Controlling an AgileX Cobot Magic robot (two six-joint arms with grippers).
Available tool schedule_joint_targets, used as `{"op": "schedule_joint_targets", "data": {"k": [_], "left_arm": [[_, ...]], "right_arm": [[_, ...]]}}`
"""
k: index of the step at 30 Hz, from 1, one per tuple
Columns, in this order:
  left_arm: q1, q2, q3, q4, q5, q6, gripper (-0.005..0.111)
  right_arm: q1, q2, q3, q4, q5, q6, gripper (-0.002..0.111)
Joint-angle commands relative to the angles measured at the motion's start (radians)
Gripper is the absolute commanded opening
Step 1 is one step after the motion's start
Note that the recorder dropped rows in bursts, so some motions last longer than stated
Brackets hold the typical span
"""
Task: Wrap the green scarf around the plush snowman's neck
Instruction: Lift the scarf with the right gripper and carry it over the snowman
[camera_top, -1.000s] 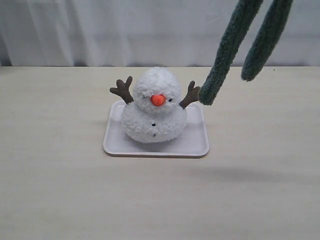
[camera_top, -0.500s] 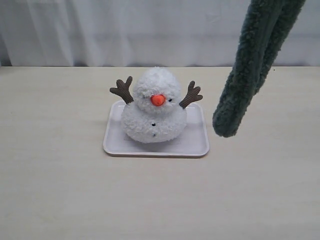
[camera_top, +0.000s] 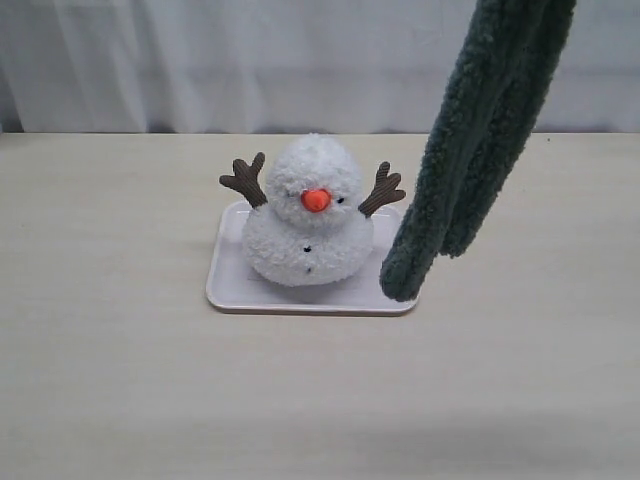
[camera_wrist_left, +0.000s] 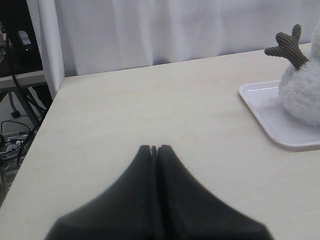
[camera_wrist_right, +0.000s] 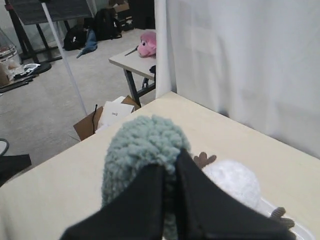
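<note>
The green scarf (camera_top: 460, 160), pinched at its fold in the closed right gripper (camera_wrist_right: 170, 161), has swung its 2 tails back beneath that gripper to just beside the plush snowman (camera_top: 308, 235), so draping its bare neck (camera_top: 345, 217) looks close; the left gripper (camera_wrist_left: 154, 149) sits closed, empty.

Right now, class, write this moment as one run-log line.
right gripper: shut on green scarf | scarf: hanging doubled beside plush snowman | left gripper: shut, empty

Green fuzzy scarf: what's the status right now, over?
Left gripper shut, empty. Right gripper shut on fuzzy grey-green scarf, dangling doubled beside fluffy white plush snowman. Neck bare. Nothing between.
</note>
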Motion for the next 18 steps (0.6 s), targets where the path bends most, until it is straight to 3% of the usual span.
{"op": "schedule_joint_targets", "data": {"k": [1, 4, 11, 18], "left_arm": [[0.003, -0.002, 0.003, -0.003, -0.009, 0.0, 0.0], [0.003, -0.002, 0.003, -0.003, -0.009, 0.0, 0.0], [0.003, -0.002, 0.003, -0.003, -0.009, 0.0, 0.0], [0.003, -0.002, 0.003, -0.003, -0.009, 0.0, 0.0]], "right_arm": [[0.036, -0.007, 0.081, 0.047, -0.064, -0.092, 0.004], [0.156, -0.005, 0.117, 0.004, -0.158, -0.139, 0.004], [0.487, 0.075, 0.165, -0.127, -0.583, -0.048, 0.004], [0.706, 0.286, 0.165, -0.13, -0.967, -0.107, 0.004]]}}
